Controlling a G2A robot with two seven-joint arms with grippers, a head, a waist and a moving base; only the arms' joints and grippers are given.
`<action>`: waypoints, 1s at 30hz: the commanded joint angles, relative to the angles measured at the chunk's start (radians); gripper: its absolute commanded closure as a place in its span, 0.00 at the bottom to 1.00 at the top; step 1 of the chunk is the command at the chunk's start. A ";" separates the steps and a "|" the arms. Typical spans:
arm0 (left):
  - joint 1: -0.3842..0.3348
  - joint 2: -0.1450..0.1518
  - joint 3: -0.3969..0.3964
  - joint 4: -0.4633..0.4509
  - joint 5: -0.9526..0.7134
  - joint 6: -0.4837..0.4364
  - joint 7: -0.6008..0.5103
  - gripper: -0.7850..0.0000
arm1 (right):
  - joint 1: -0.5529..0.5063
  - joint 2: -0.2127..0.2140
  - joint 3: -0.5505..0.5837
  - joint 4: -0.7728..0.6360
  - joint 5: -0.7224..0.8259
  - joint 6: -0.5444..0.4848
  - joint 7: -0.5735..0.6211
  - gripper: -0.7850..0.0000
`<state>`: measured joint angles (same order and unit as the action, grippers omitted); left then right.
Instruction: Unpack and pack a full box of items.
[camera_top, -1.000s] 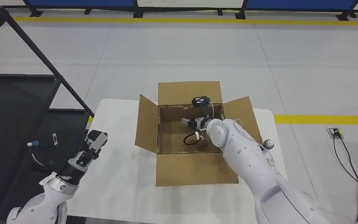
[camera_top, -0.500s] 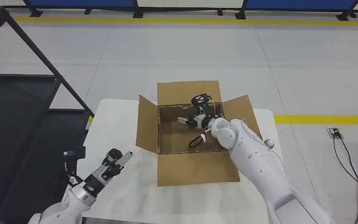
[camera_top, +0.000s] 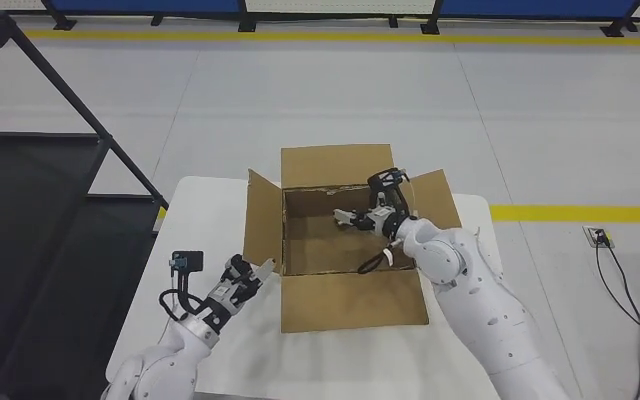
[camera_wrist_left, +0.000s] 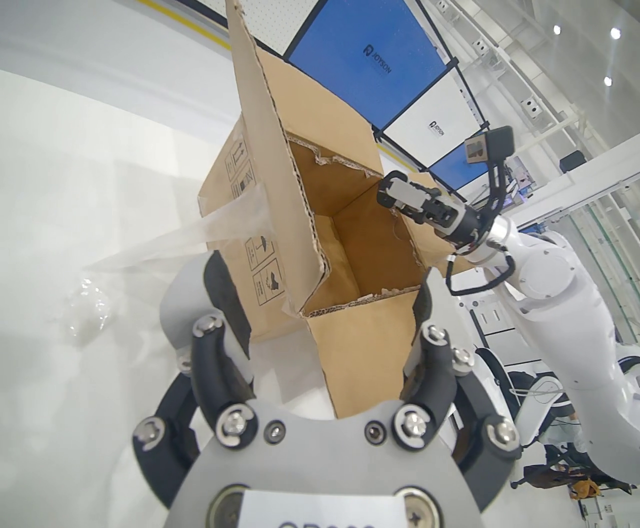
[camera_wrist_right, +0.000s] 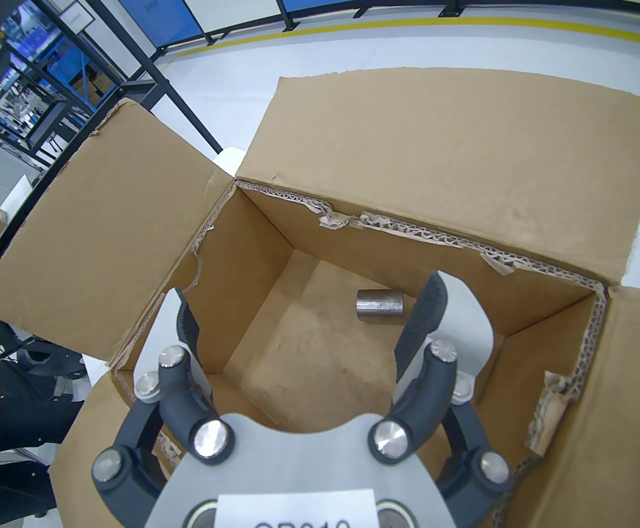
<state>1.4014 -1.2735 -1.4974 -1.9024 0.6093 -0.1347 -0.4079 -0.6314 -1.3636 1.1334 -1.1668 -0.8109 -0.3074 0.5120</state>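
1 cardboard box (camera_top: 350, 300) is sitting mid-table (camera_top: 200, 220), w/ all 4 flaps folding outward, top open. Inside, 1 short metal cylinder (camera_wrist_right: 379, 306) is lying on its side on the box floor, near the far wall; in the wrist views no other item is showing in the box (camera_wrist_right: 425, 165). 2 pincers are showing. The right pincer (camera_top: 345, 216) is hovering over the open top, toward the far right part, pointing nearly level across the box to the left; in its own view the right pincer (camera_wrist_right: 307, 295) is standing wide open w/ nothing between the pads, and the cylinder is lying just beside one pad, apart from it. The left pincer (camera_top: 262, 268) is hanging just outside the box's near left corner, over the table; the left pincer (camera_wrist_left: 320, 275) is gaping wide too, holding nothing. 1 strip of clear tape (camera_wrist_left: 165, 240) is trailing off the box's left side (camera_wrist_left: 265, 125), and 1 crumpled bit of clear film (camera_wrist_left: 87, 310) is lying on the table nearby.
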 joint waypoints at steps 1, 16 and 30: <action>-0.012 -0.002 0.020 0.010 0.033 0.017 0.026 0.74 | -0.011 0.004 0.012 -0.017 0.000 0.006 0.015 0.00; -0.022 -0.004 0.048 0.006 0.026 0.078 0.073 1.00 | 0.018 0.009 0.018 0.016 0.025 0.016 0.079 0.00; -0.007 0.004 0.018 -0.003 -0.037 0.064 0.003 1.00 | 0.086 0.003 -0.050 0.062 -0.022 -0.023 0.187 0.00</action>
<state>1.3930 -1.2703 -1.4731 -1.9042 0.5792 -0.0679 -0.3986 -0.5503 -1.3605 1.0884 -1.1057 -0.8262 -0.3274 0.6891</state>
